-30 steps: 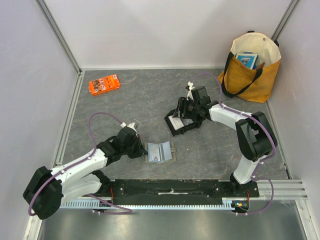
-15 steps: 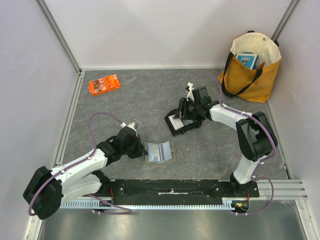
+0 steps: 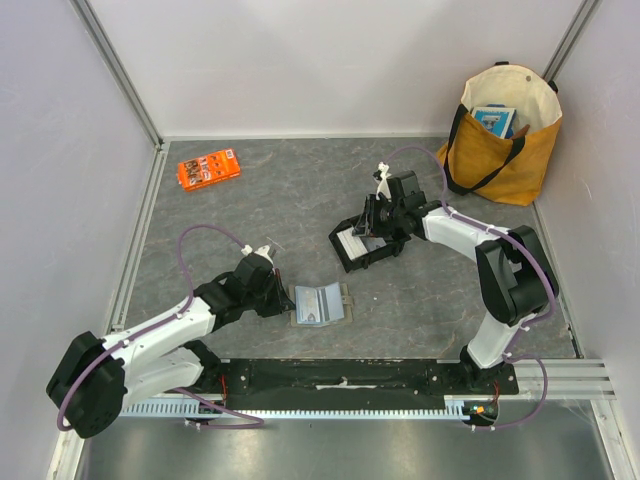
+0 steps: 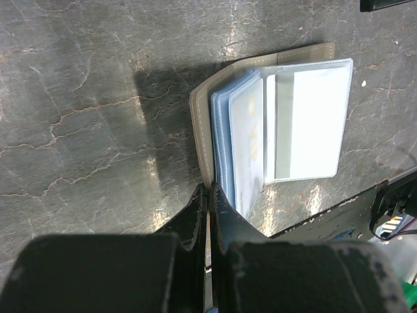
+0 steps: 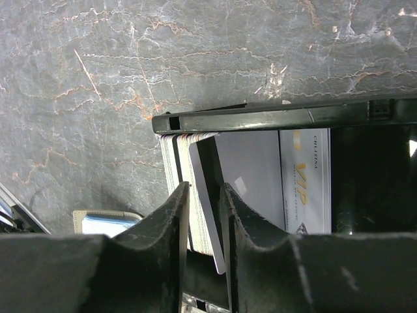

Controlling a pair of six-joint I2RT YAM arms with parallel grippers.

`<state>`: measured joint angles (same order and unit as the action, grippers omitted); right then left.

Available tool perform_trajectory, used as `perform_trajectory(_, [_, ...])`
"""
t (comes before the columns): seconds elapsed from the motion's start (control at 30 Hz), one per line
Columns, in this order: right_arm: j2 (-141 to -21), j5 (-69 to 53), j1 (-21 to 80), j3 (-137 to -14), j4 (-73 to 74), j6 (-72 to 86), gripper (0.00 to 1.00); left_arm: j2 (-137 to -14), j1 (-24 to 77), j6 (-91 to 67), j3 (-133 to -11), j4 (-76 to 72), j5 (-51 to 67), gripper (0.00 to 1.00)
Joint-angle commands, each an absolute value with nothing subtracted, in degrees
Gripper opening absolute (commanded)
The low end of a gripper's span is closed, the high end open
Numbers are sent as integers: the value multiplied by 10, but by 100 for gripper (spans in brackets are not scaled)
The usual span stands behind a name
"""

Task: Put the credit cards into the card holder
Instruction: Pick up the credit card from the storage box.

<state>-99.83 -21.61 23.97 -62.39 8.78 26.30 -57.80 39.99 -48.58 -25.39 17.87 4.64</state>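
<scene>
Top view: the left end effector [image 3: 278, 296] holds the card holder [image 3: 322, 303] on the surface [image 3: 260, 215] near the arm bases. Well apart from it, the right end effector [image 3: 372, 228] reaches into the black tray [image 3: 346, 263]. The orange packet [image 3: 208, 168] and the tote bag [image 3: 500, 140] lie away and block nothing.

Left wrist: the jaws are pinched shut on the holder's taupe cover edge, and the sleeves are fanned open. That hold looks thin; a slip could let the holder slide or flop closed.

Right wrist: the jaws stand narrow around one upright card [image 5: 207, 218] beside the stacked credit cards [image 5: 174, 160]. I cannot tell whether they grip it. Neighbouring cards may drag along, or the card may catch on the tray wall.
</scene>
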Motion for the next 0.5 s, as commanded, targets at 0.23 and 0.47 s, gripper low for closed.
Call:
perform_trajectory(0.23, [-991, -214, 237, -631, 98, 258, 14, -581, 402, -469, -267, 170, 52, 2])
perform_trajectory(0.47, [-991, -170, 227, -631, 106, 246, 6, -582, 403, -470, -265, 168, 52, 2])
